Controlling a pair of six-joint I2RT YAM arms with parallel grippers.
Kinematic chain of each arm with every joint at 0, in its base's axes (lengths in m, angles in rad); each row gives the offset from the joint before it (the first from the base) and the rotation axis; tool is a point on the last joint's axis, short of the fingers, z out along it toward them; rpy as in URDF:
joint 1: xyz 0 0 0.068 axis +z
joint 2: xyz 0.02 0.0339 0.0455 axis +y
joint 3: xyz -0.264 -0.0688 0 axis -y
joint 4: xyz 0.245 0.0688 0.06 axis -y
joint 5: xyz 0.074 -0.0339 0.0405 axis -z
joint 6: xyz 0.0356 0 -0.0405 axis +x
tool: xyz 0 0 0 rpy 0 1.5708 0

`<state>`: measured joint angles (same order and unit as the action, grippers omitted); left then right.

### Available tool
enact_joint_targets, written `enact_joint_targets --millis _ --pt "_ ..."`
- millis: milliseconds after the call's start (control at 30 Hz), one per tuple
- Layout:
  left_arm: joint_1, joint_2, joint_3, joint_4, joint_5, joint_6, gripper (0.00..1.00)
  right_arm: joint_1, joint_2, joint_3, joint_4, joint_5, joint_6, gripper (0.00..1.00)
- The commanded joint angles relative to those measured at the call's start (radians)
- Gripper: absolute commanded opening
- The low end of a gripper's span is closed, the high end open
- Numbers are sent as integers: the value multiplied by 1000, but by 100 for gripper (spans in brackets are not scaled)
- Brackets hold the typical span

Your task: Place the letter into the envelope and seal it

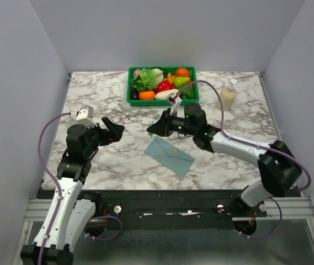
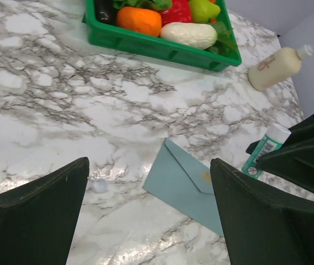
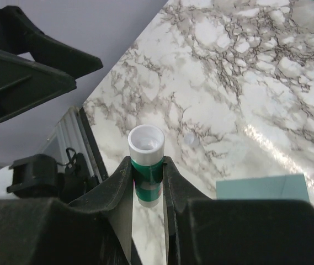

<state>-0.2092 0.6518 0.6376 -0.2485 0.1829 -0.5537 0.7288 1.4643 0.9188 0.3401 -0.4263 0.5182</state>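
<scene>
Arms first: how do they stand?

— Both reach in over the marble table [image 1: 101, 96] from its near edge. The left gripper [image 1: 114, 130] hangs at about 9 o'clock of the table's middle, its fingers spread wide and released. The right arm bends across from 4 o'clock. The right gripper [image 1: 155, 130] is clenched on a glue stick [image 2: 265, 148], a green tube whose white end points out past the fingertips.

Where is the envelope?

— The envelope [image 1: 169, 155] lies flat and skewed on the marble, at 5 o'clock of the right gripper. Its far-left corner sits just under that gripper. The pointed flap lies down, with the gold mark showing.

Edges, and room to move?

— Its near-right corner is close to the table's front edge. Bare marble runs toward 9 o'clock between it and the left gripper, broken only by a small pale round bit [image 2: 100, 185]. A green bin [image 1: 145, 102] of toy vegetables stands at 12 o'clock by the far edge. A pump bottle [image 1: 228, 95] stands at 2 o'clock. Both are well apart from the envelope.
</scene>
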Motion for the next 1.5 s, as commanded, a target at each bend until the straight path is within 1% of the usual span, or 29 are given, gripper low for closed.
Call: enact_joint_targets --millis 0,33,67,167,200,267,333,500,767,967,1467 --pt "158 -17 -35 63 199 11 99 37 158 72 209 49 -3 1" --pt "169 -14 -35 60 198 21 99 40 221 96 229 53 8 1" --pt "175 -9 -36 60 193 41 99 47 250 112 259 54 29 1" --pt "189 15 -36 58 201 60 99 66 367 187 283 47 54 1" --pt "191 20 -33 57 201 63 99 70 387 196 301 49 63 1" --pt "192 25 -21 26 161 69 99 80 448 216 359 58 98 1" --pt "194 31 -1 -21 127 92 99 86 485 230 382 70 115 1" --pt "194 20 11 -57 125 113 99 109 576 259 419 89 128 1" --pt "192 16 -6 -61 121 116 99 142 648 288 433 104 132 1" --pt "192 9 -3 -87 93 124 99 161 697 315 412 106 120 1" --pt "182 0 -4 -98 84 130 99 167 738 324 384 129 118 1"
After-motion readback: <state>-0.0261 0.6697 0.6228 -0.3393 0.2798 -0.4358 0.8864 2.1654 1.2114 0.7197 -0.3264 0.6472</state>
